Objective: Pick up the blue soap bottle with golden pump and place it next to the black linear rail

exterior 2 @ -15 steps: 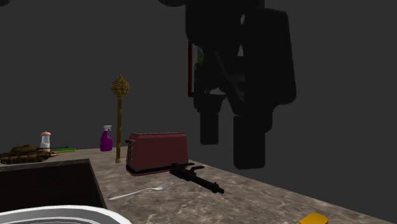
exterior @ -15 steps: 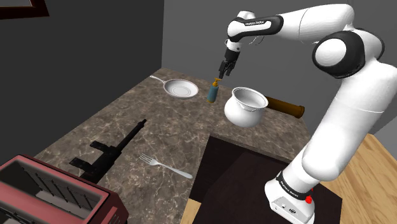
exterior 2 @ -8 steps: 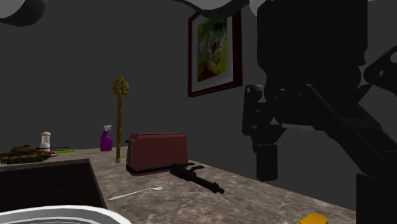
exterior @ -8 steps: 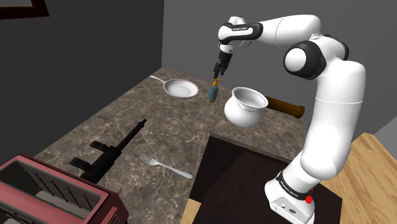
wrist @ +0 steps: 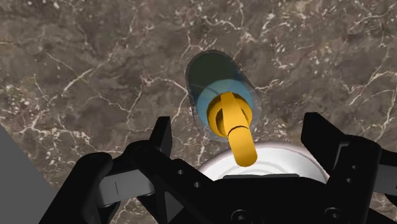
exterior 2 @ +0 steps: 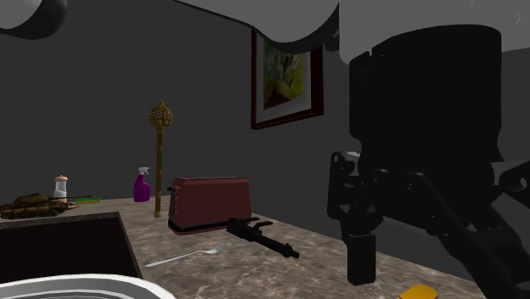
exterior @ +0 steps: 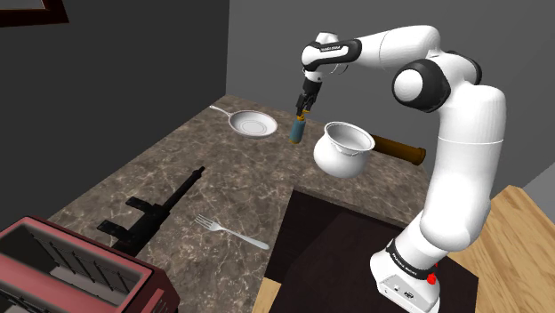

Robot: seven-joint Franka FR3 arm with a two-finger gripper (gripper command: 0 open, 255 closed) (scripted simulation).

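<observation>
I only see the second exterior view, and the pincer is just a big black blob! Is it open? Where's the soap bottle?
Observer: In the wrist view the pincer is open, fingers apart either side of the golden pump.
Operator: Where's the bottle standing?
Observer: In the shoulder view the blue bottle stands upright between a white pan and a white pot.
Operator: And the rail?
Observer: There the black rail lies by the toaster, across the marble counter from the bottle.

White vessel point(wrist: 270, 160) half behind the gripper point(wrist: 240, 125)
</observation>
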